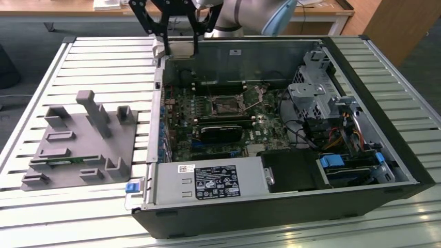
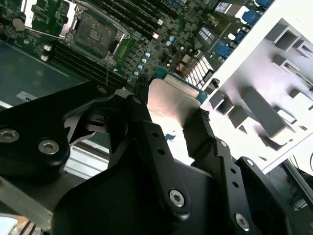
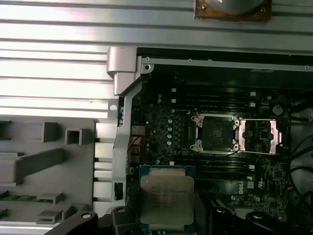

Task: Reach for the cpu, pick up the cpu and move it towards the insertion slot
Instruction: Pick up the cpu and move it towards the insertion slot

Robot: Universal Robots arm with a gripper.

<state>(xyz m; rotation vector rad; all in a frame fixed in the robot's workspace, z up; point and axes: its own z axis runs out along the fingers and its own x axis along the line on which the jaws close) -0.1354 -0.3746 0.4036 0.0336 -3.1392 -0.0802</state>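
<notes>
In the exterior view, the gripper (image 1: 177,45) hung above the open computer case's (image 1: 358,62) far corner, its jaws closed on the cpu (image 1: 180,48). In both wrist views, the cpu (image 2: 171,105) (image 3: 167,198) sat clamped over the motherboard (image 3: 161,127), apart from the open socket (image 3: 215,133).

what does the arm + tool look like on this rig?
The tool is matte black, built of flat linkage plates joined by silver socket-head screws, clearest in the second wrist view. Behind it, in the exterior view, the arm has grey tube segments with a light blue joint cap.

Wooden desks (image 1: 69,8) behind — grey carpet floor (image 1: 28,33), wooden panel (image 1: 396,26).
</notes>
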